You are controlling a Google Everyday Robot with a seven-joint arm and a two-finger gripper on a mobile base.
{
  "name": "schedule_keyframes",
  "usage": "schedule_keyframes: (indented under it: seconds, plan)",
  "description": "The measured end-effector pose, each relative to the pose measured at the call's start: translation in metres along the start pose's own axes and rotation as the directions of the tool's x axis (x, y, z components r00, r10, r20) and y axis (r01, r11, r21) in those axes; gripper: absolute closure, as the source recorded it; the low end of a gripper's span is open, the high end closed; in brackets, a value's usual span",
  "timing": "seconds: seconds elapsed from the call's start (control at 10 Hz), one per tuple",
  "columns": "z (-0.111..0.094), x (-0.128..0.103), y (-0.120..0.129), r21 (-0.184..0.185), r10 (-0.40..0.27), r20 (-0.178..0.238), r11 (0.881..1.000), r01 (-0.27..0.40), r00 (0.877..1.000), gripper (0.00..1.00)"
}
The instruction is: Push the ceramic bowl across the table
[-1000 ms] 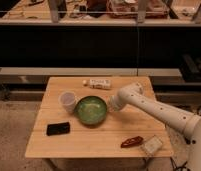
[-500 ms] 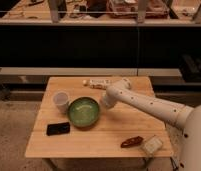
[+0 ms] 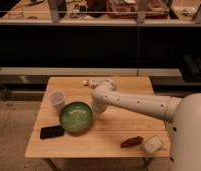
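gripper (image 3: pixel 96 108) seemingly touching ceramic bowl (image 3: pixel 75 117)

Arm construction: smooth white tubular segments with a matte finish, joined by rounded, bulbous housings. The segment running in from the right edge is thick and slightly tapered, and carries a row of small dark dots along its upper side, possibly fasteners or vent holes. At the lower right, a large domed white casing forms the widest visible body part; its surface has a few small dark dots. The forearm ends in a rounded white elbow-like joint. The gripper (image 3: pixel 97 107) sits below that joint, just right of the ceramic bowl (image 3: pixel 76 117), and appears white to pale grey. No external cables are visible.
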Motion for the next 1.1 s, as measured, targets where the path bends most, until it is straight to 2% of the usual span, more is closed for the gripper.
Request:
schedule_keyframes:
  seconds: [0.3,0.6,0.8,0.9,1.1]
  plan:
    - [-0.004,-0.035,-0.001,-0.036,0.01,0.054,0.999,-0.008,0.999,1.0]
    - [-0.004,-0.039,0.0,-0.047,0.019,0.065,0.999,-0.016,0.998,0.98]
    - [-0.004,-0.039,0.0,-0.047,0.018,0.066,0.999,-0.015,0.998,0.81]
    - [-0.004,-0.039,0.0,-0.047,0.018,0.066,0.999,-0.015,0.998,0.69]
    - [-0.004,-0.039,0.0,-0.047,0.019,0.066,0.999,-0.016,0.998,0.53]
